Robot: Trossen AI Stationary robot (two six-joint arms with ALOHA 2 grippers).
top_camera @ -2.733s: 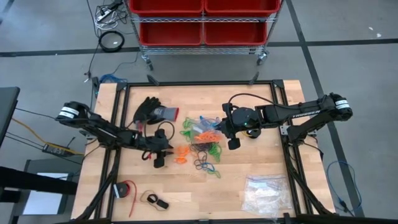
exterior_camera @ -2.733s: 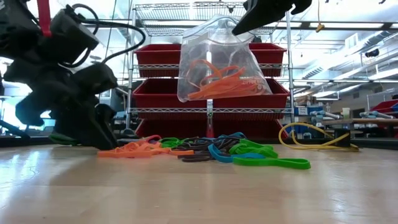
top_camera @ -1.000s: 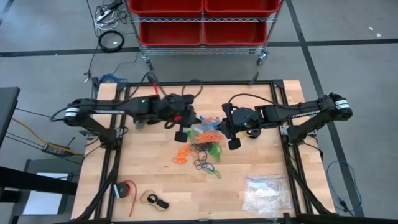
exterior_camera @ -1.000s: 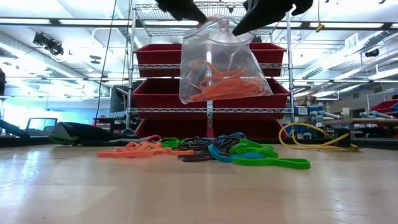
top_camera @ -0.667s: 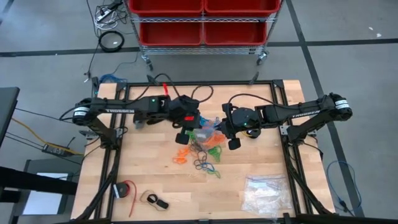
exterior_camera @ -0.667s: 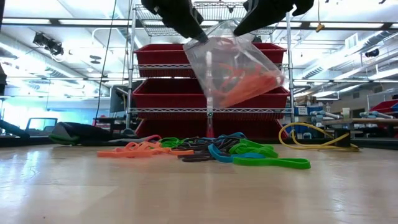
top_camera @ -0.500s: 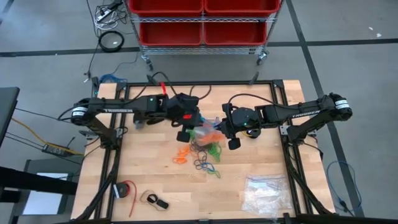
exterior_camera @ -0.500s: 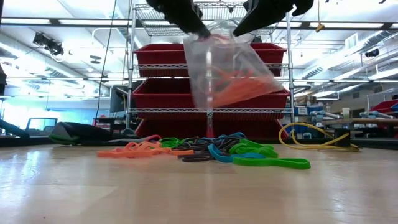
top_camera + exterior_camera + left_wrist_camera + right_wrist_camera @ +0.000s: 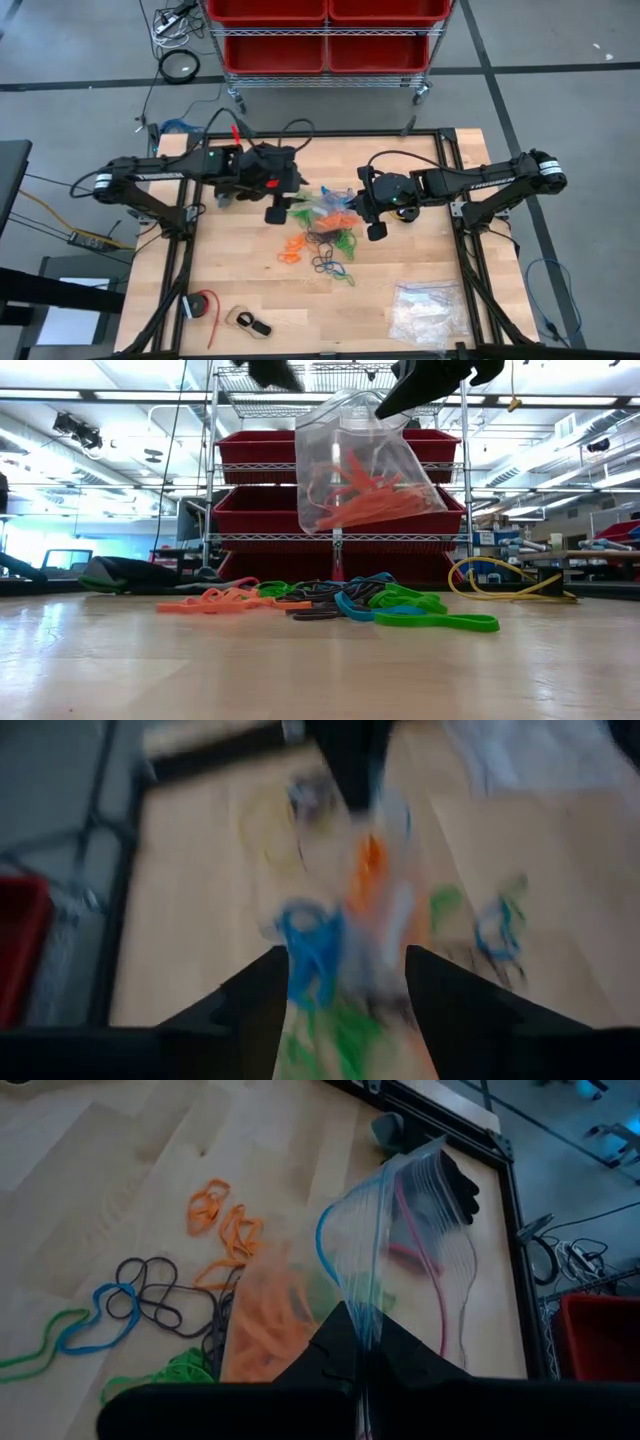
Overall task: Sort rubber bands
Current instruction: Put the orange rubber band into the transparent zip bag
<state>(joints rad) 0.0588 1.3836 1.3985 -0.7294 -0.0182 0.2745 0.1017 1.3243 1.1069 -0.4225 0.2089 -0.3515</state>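
Note:
A clear zip bag with orange rubber bands inside hangs above the middle of the table, and my right gripper is shut on it. Under it, loose rubber bands lie on the table: orange, green, blue and black. The low view shows them as a flat heap. My left gripper is left of the bag and apart from it. In the left wrist view it is open with nothing between its fingers. My right gripper pinches the bag's top edge between its two fingers, at one side of the open mouth. The fingers slant down from the table's right side. The bag hangs below them, clear of the table, its mouth gaping upward.
A black glove lies at the far left of the table, partly under my left arm. Empty clear bags lie near the front right. A red roll lies front left. A shelf of red bins stands beyond the far edge.
My left gripper was at the bag's mouth and has drawn back toward the table's left edge and a little up. The bag was tipped sideways while that gripper was at it. It has swung back and hangs straight, and the orange bands inside have shifted.

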